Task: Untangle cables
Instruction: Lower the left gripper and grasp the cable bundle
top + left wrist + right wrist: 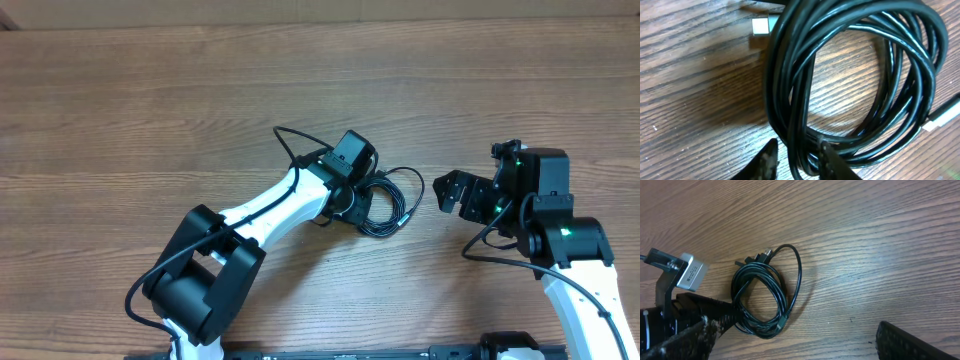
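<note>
The cables (pixel 388 206) lie as one tight coil of thin black strands near the middle of the surface (pixel 150 100), a little nearer its right edge than its left. One wider loop swings out from the coil on the side toward the right arm. The rest of the turns are packed closely, overlapping one another.

The left gripper (pixel 799 152) sits right at the coil on the side toward the left edge. In the left wrist view its two fingers (pixel 767 161) stand on either side of a bundle of several strands, with the bundle filling the gap between them. The jaws are narrow, but I cannot tell whether they are pressing the strands or only bracketing them. A silver-tipped plug (pixel 760 25) rests flat on the wood just outside the coil, and a second silver plug (pixel 941 116) pokes out past the opposite side of the coil.

The right gripper (pixel 442 194) is near the coil on the side toward the right edge, apart from it, pointing at it. Its jaws are spread wide with nothing between them, and bare wood shows between it and the outer loop.
</note>
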